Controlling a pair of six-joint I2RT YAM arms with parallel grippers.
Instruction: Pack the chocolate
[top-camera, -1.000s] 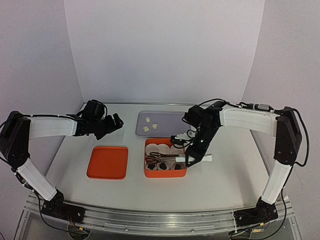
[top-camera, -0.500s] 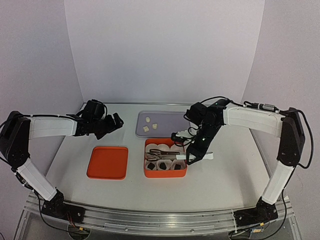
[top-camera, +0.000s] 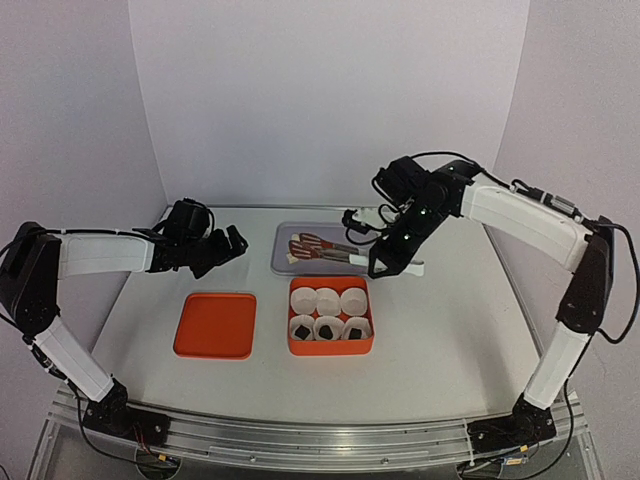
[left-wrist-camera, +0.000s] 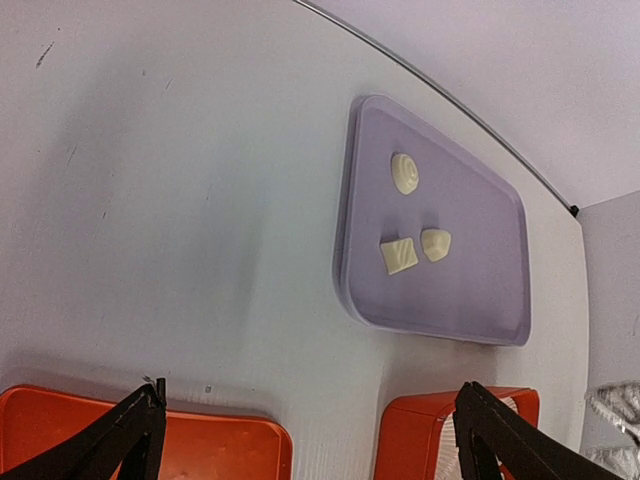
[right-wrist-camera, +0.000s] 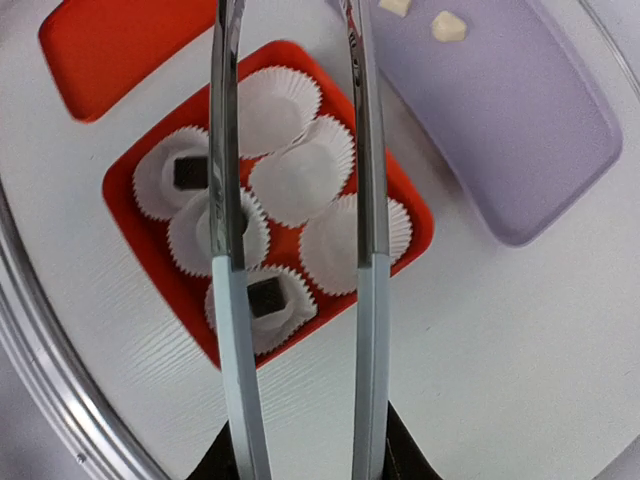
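Three dark chocolate pieces (top-camera: 327, 327) sit in the front row of paper cups in the orange box (top-camera: 294, 300); two of them (right-wrist-camera: 265, 297) show in the right wrist view. Three cream-white chocolate pieces (left-wrist-camera: 399, 255) lie on the purple tray (left-wrist-camera: 345, 260). My right gripper (top-camera: 390, 262) is shut on the handles of metal tongs (top-camera: 325, 248), whose tips hang over the tray (top-camera: 283, 232). The tong arms (right-wrist-camera: 365, 250) stand apart, with their tips out of the wrist view. My left gripper (left-wrist-camera: 310, 440) is open and empty, hovering left of the tray.
The orange lid (top-camera: 215, 325) lies flat to the left of the box. The three back cups (top-camera: 327, 298) hold nothing. White walls close in the table on three sides.
My right arm has lifted the tongs out of the orange box and swung them back and up over the purple tray. The left arm has not moved.
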